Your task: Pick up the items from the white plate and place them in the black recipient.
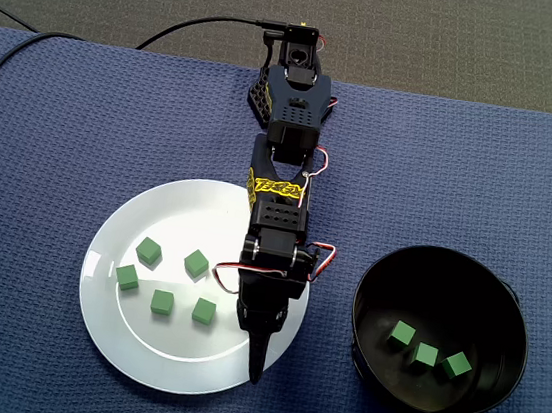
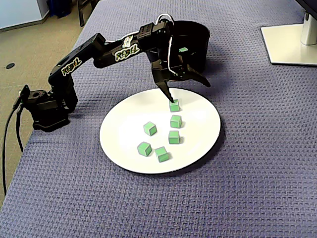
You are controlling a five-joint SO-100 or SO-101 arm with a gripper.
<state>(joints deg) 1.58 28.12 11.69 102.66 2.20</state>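
Note:
A white plate (image 1: 110, 327) (image 2: 203, 134) holds several green cubes (image 1: 161, 302) (image 2: 149, 128). My gripper (image 1: 258, 350) (image 2: 188, 91) hangs open over the plate's side nearest the black bowl (image 1: 379, 270) (image 2: 198, 26). In a fixed view one fingertip (image 2: 169, 95) points down right beside one cube (image 2: 174, 105), while the other finger (image 2: 200, 79) spreads away from the arm's base. Nothing is between the fingers. Seen from above, the gripper hides that cube. Three green cubes (image 1: 426, 355) lie in the bowl.
A blue woven cloth (image 1: 53, 139) covers the table. The arm's base (image 1: 292, 78) (image 2: 44, 106) stands at the cloth's edge with a black cable (image 1: 34, 41) running off it. A white monitor foot (image 2: 290, 44) stands beyond the bowl.

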